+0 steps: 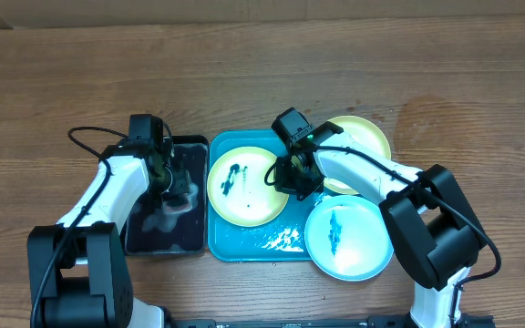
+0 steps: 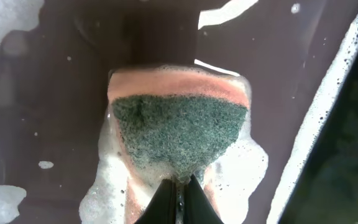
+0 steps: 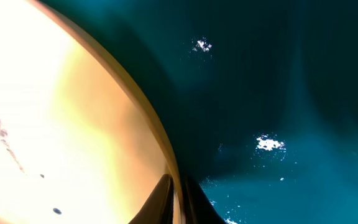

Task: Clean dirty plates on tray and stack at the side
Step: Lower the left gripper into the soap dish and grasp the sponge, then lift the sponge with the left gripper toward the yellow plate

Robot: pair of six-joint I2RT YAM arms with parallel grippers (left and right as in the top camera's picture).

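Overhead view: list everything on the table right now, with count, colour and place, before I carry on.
tray: one, turquoise, table centre
foam: one patch, white, on the tray's robot-side edge
smeared yellow-green plate: one, white centre with dark teal smears, in the tray's left half
second yellow-green plate: one, at the tray's far right corner, partly hidden by the right arm
light blue plate: one, teal smear, overlapping the tray's near right corner
black tray: one, left of the turquoise tray, holding soapy water
sponge: one, orange with a green scouring face, in the black tray
table: one, brown wood
left gripper: shut on the sponge
right gripper: pinching the smeared plate's right rim
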